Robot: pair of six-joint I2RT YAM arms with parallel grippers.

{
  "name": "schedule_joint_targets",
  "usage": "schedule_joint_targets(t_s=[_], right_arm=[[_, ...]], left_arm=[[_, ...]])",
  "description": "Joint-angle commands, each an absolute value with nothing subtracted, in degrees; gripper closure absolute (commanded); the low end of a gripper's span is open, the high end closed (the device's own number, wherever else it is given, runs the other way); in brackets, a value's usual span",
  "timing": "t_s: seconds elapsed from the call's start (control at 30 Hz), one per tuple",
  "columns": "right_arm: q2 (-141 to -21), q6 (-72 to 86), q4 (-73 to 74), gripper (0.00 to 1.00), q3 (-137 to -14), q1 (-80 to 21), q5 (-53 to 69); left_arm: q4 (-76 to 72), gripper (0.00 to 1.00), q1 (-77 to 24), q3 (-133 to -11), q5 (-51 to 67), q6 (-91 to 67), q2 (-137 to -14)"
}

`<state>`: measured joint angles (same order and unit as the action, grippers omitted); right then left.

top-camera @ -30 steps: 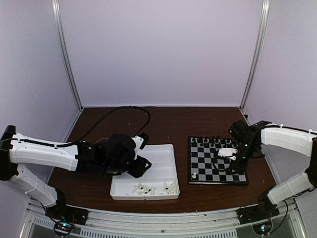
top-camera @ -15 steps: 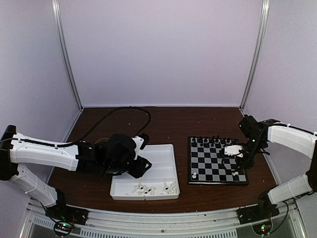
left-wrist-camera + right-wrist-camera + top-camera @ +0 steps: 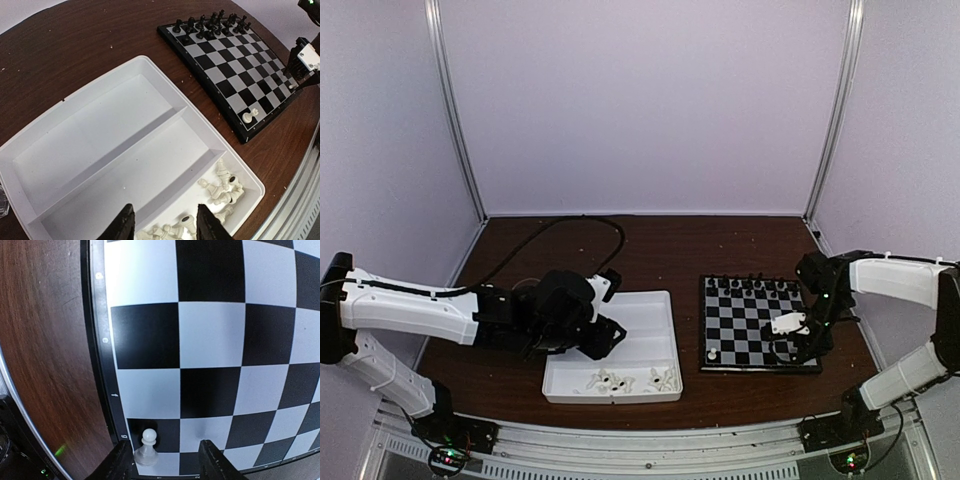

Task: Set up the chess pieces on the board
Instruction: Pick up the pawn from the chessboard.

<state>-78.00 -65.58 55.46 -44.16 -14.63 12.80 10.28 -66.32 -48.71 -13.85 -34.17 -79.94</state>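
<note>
The table (image 3: 660, 240) is carrying a white tray (image 3: 75, 165) under the left gripper (image 3: 165, 222) and the board (image 3: 210, 335) under the right gripper (image 3: 165, 455). The step in hand, by my judgement, is setting out the white side, one piece at a time. The right gripper is hovering low over the board's near corner on its own side, jaws standing apart and gripping nothing. A white pawn (image 3: 147, 445) is standing upright between its fingers, close by the left one, on the corner light square. The left gripper is hanging spread and empty above the tray, with the loose white pieces (image 3: 220, 187) lying in the compartment directly beneath its fingers. The black pieces (image 3: 210, 22) are lining the board edge farthest from both grippers. Another white piece (image 3: 248, 116) is standing at the board's opposite near corner. The next move is likely calling for closing the right gripper's jaws on the pawn without tipping it.
</note>
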Motion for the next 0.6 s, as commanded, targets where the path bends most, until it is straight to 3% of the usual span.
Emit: schedule_joint_targets(t_s=[0.0,0.57], right_arm=[[-78.1,-64.2,54.1,0.54,-42.9,-14.4,12.3],[-77.9,-64.1,53.1,0.68,-40.3,-14.3,9.4]], left_arm=[[7.5,0.57,-66.0,-48.9,-13.1,-34.1,-79.9],[7.2,0.57,-66.0,-49.1,-12.5,-33.9,-80.4]])
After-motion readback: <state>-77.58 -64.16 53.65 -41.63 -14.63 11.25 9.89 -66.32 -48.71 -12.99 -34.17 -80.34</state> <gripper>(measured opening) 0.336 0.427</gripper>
